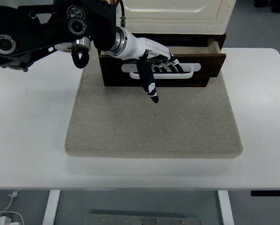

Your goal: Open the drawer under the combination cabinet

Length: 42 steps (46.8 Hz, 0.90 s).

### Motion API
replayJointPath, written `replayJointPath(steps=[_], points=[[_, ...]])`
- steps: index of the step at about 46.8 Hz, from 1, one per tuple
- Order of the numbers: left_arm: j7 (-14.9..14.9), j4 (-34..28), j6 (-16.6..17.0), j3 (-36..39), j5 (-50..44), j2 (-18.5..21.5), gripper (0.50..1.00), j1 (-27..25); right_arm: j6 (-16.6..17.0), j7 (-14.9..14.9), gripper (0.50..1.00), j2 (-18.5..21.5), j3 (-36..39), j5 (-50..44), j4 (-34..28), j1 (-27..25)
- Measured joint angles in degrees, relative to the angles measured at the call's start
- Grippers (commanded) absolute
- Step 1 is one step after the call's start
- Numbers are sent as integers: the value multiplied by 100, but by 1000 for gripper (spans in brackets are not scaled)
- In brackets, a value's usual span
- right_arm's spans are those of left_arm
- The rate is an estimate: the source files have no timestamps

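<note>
Arm first: we see the black left arm come in from the left edge, high over the white counter, reaching rt toward the back. Its hand, white w/ black finger segments, sits at the drawer front; the fingers reach through the white handle but don't grip it, while the thumb sticks out and down over the mat, clear of the handle.

Under it we have a beige mat lying on the counter's middle, its far edge running under the cabinet.

Moving rt, the drawer is dark brown wood, lowest part of the cabinet, whose cream upper body stands on top at the pic's upper edge. We see the drawer pulled partway out: its front stands fwd of the dark frame, and at the rt end a strip of light inner side wall shows betw. front panel and frame. Drawer front sits over the mat's far edge, approx. parallel to it.

Rt arm isn't visible to us.
</note>
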Motion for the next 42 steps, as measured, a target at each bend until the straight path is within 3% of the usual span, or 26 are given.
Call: replayJointPath(steps=[42], points=[[-1, -96, -22, 1, -46, -8, 1000, -46, 0, 0, 928, 0, 0, -2, 0, 1]])
